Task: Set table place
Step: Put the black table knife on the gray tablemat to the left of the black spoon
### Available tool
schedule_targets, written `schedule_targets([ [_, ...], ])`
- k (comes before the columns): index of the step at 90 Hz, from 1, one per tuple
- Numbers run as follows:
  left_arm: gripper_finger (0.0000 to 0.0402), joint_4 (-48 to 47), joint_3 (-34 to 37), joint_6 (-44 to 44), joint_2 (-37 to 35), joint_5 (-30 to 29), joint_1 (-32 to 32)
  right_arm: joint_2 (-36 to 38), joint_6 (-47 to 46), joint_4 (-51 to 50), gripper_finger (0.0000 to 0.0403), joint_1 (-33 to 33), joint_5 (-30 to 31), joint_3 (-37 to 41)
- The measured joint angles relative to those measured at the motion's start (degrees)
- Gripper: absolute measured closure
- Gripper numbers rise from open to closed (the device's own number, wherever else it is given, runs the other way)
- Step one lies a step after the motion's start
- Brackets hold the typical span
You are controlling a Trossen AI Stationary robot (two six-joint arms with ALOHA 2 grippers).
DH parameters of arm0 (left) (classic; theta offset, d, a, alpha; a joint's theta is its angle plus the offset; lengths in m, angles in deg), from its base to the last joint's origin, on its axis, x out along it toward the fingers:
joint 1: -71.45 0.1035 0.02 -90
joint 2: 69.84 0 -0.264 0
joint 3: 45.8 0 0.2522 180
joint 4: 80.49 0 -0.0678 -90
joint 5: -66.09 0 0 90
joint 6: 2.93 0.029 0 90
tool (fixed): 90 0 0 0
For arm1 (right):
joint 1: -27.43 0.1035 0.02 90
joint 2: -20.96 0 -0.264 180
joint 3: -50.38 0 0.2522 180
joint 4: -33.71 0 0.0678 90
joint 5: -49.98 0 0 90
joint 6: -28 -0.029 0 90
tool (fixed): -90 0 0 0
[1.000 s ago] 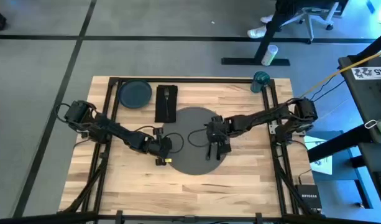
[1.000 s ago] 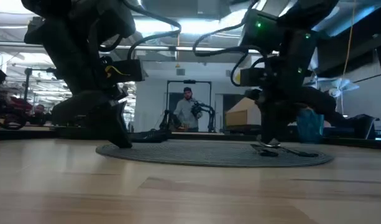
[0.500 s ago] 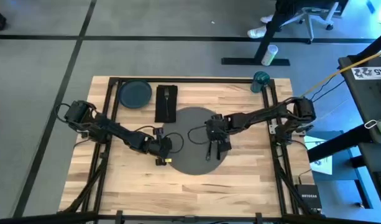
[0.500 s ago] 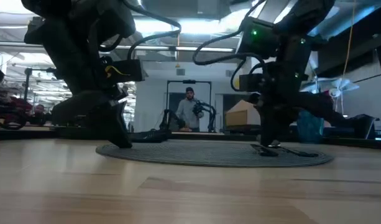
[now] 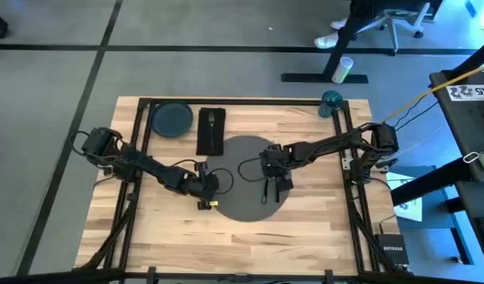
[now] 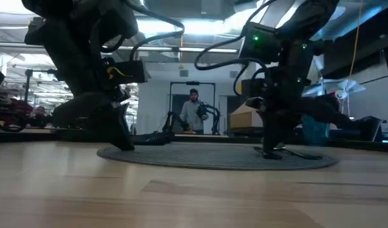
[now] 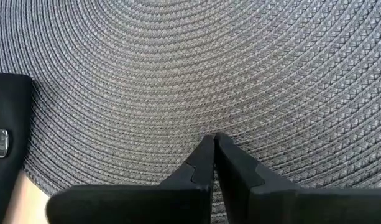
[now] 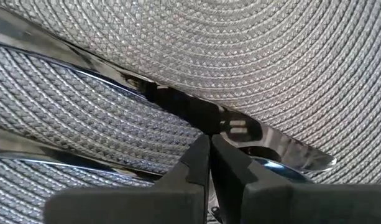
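Two claws are parked low over the same round woven placemat (image 5: 253, 179), which is laid flat near the middle of the tabletop (image 5: 320, 229), a bit toward 12 o'clock from centre.

Left claw (image 5: 208, 192) is set at the placemat's 9 o'clock edge. In its wrist view the fingers (image 7: 206, 163) are seen pinched together with basically no gap, tips right down at the weave, and nothing is held between them. A dark napkin corner (image 7: 9, 124) with a shiny bit of cutlery on it is caught at the side of that view.

Right claw (image 5: 275, 189) is placed over the placemat's 3 o'clock half. Its fingers (image 8: 202, 163) are also closed to a sliver, tips right at a shiny metal utensil (image 8: 240, 134) that is lying on the mat; another long shiny piece is laid beside it. Whether the metal is actually gripped can't be told, the tips just look shut against it. In the low view the utensils (image 6: 288, 152) are seen flat on the mat by that claw.

Up at the tabletop's 11 o'clock corner a small dark round plate (image 5: 172, 119) is sat, and just beside it a black napkin (image 5: 211, 130) with a fork on top. A teal cup (image 5: 332, 102) is stood at the 1 o'clock corner.

A person (image 6: 192, 114) can be made out far back in the room.
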Motion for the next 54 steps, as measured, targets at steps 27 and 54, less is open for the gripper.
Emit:
schedule_targets([
  [27, 0.0402, 0.0, 0.0, 0.1, 0.0, 0.0, 0.0, -0.1, 0.0, 0.4, 0.0403, 0.0, 0.8, 0.0],
  [54, 0.0402, -0.1, 0.0, 0.1, 0.0, 0.0, 0.0, -0.2, -0.1, 1.9, 0.0403, 0.0, 2.0, 0.1],
])
